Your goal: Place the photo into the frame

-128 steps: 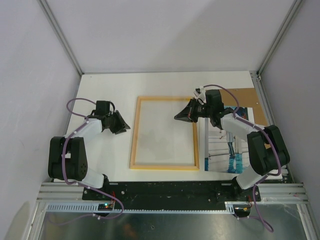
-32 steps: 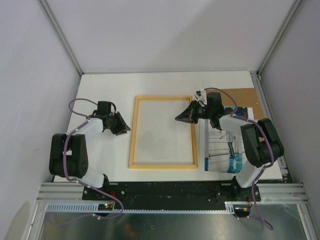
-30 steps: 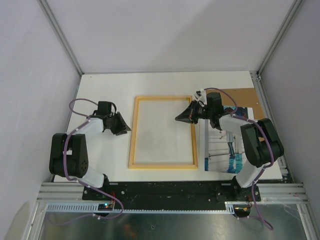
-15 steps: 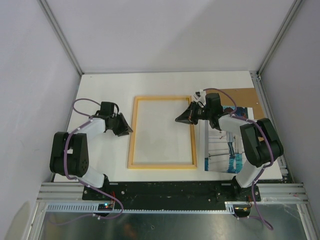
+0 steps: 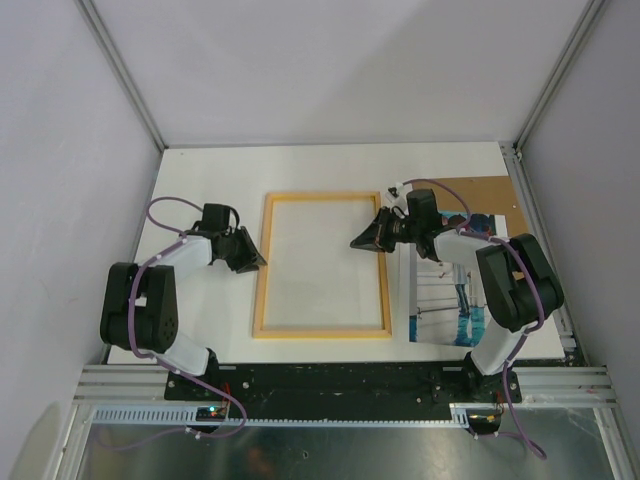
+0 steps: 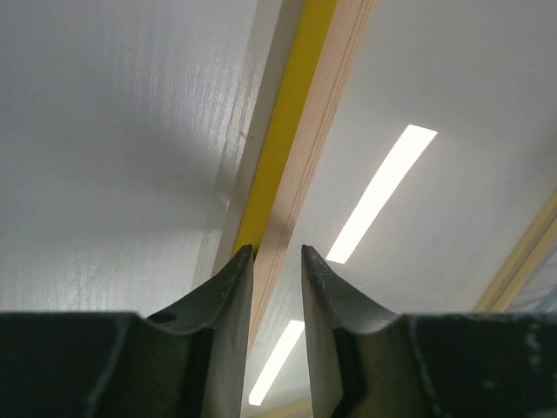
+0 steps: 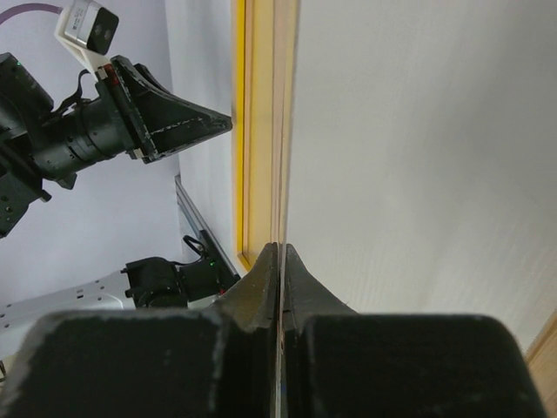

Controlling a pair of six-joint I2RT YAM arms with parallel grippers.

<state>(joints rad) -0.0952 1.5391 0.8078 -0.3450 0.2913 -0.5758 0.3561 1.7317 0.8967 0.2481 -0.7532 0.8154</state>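
White table inside a pale-walled enclosure is carrying the following.

- the frame: lying flat at the table's centre, long axis running near to far. The wrist views are showing pale wood with a yellow band along its outer side.
- the photo: lying flat just right of the frame, with a narrow strip of table between them. Its long axis is running parallel to the frame's.
- backing board: lying at the far right, behind the photo.
- left gripper: sitting at the frame's left rail. Its jaws are part open at the rail with clear space left between them, which I judge not yet a grasp on the frame.
- right gripper: sitting at the far part of the right rail. Its jaws are pressed together on the edge of a thin clear sheet, and their tips are past the rail, above the inside of the frame.

Governing relation: the photo is lying rightward of the frame and directly under the right arm, so that arm is much the nearer. The insertion is likely calling for a leftward carry with no turn.

Obscured:
- The right arm is covering the photo's far portion.
- Whether photo and board are overlapping is not showing.
- strip-light reflections are suggesting glazing, though this is unconfirmed.
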